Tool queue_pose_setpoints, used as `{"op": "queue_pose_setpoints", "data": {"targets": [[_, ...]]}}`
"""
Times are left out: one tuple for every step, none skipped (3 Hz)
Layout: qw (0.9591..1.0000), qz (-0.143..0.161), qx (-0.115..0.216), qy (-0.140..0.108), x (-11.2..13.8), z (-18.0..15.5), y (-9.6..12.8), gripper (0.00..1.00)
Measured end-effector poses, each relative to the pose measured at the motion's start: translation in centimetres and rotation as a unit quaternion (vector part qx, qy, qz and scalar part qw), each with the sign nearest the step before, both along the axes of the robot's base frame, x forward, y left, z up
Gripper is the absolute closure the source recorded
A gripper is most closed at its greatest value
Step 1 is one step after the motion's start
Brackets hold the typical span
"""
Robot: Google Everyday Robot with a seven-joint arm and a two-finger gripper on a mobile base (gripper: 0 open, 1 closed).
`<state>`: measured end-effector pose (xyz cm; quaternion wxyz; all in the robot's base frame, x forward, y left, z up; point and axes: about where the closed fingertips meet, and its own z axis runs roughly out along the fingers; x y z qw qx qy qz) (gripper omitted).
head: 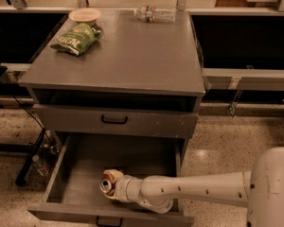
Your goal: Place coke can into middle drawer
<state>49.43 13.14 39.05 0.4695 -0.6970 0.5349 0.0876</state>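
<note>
The middle drawer [85, 164] is pulled wide open at the bottom of the grey cabinet, showing its deep flat tray. The coke can [105, 186] is inside it near the front, its silver top facing left and a little red side showing. My gripper [109, 185] reaches into the drawer from the right on a long white arm [194, 190]. Its cream fingers [114, 174] are closed around the can, which is low over or on the drawer floor; I cannot tell which.
The upper grey drawer [114, 120] with a black handle is shut. On the cabinet top [132, 60] are a green chip bag [75, 38], a bowl [84, 15] and a clear water bottle [155, 13]. A black stand [31, 162] leans at the drawer's left.
</note>
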Motion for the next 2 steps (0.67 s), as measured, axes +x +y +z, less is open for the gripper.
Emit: {"op": "queue_pose_setpoints", "data": {"targets": [[0.9990,-0.018,-0.037,-0.016,0.27,-0.26,0.24,1.00],[0.9985,-0.021,-0.051,-0.005,0.41,-0.88,0.14,1.00]]}}
